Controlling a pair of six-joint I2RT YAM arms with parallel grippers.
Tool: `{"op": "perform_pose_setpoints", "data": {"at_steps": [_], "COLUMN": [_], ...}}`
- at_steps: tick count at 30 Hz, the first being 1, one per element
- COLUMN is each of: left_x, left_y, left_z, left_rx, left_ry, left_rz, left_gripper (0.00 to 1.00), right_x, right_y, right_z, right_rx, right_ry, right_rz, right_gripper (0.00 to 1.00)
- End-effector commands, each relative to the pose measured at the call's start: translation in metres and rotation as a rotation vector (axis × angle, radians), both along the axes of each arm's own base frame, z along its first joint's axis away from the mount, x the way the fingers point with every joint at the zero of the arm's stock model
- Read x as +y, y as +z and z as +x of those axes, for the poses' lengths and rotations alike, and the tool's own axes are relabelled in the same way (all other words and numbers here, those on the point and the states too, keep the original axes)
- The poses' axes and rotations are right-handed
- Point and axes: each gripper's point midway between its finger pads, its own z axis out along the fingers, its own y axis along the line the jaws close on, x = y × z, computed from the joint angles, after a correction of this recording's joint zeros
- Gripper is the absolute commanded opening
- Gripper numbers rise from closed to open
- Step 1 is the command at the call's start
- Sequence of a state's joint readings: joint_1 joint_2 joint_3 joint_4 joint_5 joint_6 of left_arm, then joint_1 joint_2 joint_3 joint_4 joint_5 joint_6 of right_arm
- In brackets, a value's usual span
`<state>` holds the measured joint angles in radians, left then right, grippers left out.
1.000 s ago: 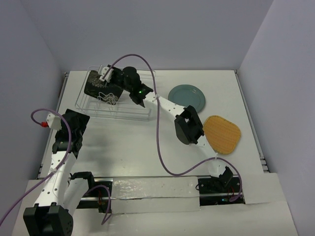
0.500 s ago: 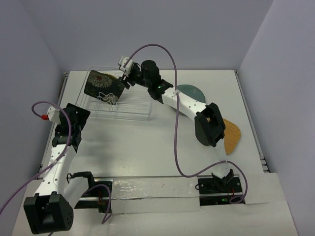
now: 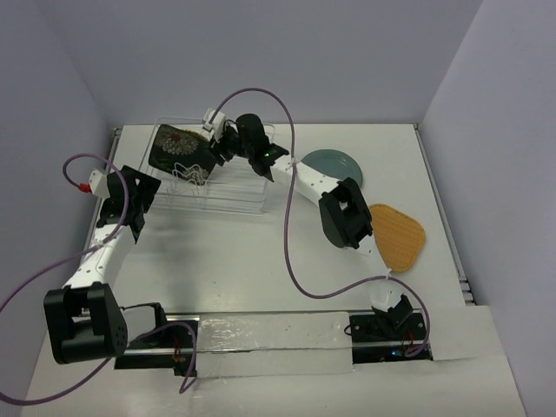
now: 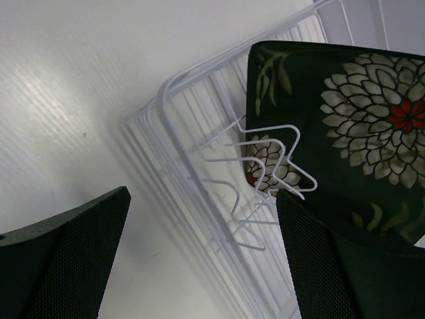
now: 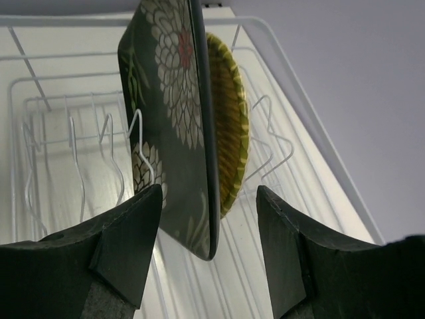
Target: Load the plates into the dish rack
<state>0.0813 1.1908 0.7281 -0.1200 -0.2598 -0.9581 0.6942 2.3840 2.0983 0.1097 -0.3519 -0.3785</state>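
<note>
Right wrist view: we see the right tool (image 5: 209, 199) open astride the black plate (image 5: 166, 100) in the rack (image 5: 40, 133); left tool (image 4: 202, 199) open too.

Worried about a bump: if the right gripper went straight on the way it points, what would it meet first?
Probably the edge of the black flowered plate, standing in the dish rack dead ahead of its open fingers; the yellow plate stands right beside it.

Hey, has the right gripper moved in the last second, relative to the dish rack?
Yes. Against the dish rack, the right gripper has shifted rightward, from over the black flowered plate to its right edge.
</note>
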Motion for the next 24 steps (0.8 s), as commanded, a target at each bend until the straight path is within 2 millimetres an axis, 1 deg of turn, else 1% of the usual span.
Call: {"op": "perform_pose_setpoints", "data": {"at_steps": [1,4,5,6,8,11,13,15,16,17,24], "left_x": [-0.002,-0.006,-0.007,-0.007,-0.008,-0.008,-0.007,-0.007,-0.007,-0.007,-0.008], "left_y": [0.030,0.027,0.025,0.025,0.014,0.007,0.002,0.000,-0.002,-0.003,-0.010], "left_z": [0.033,0.045,0.048,0.051,0.055,0.059,0.060,0.061,0.061,0.062,0.067], "left_rx": [-0.118,-0.122,-0.124,-0.128,-0.099,-0.082,-0.073,-0.071,-0.069,-0.066,-0.048], "left_ry": [-0.026,-0.042,-0.048,-0.049,-0.051,-0.050,-0.045,-0.044,-0.045,-0.048,-0.054], "left_rz": [-0.018,-0.037,-0.041,-0.046,-0.054,-0.060,-0.062,-0.063,-0.064,-0.063,-0.062], "left_gripper": [0.99,0.99,0.99,0.99,0.99,0.99,0.99,0.99,0.99,0.99,0.99], "right_x": [-0.001,0.000,0.001,0.001,0.002,0.002,0.002,0.001,0.001,0.001,0.000], "right_y": [0.012,-0.003,-0.008,-0.012,-0.016,-0.013,-0.006,0.007,0.014,0.020,0.064], "right_z": [0.013,0.011,0.010,0.009,0.008,0.009,0.011,0.014,0.015,0.016,0.023], "right_rx": [-0.004,0.017,0.025,0.032,0.036,0.016,-0.008,-0.041,-0.056,-0.068,-0.168], "right_ry": [-0.018,0.001,0.003,0.011,0.020,0.025,0.019,0.009,0.005,0.002,-0.041], "right_rz": [0.040,0.025,0.019,0.015,0.009,0.005,0.003,0.009,0.013,0.019,0.067], "right_gripper": [0.65,0.59,0.56,0.50,0.45,0.30,0.20,0.06,0.02,0.00,0.00]}}
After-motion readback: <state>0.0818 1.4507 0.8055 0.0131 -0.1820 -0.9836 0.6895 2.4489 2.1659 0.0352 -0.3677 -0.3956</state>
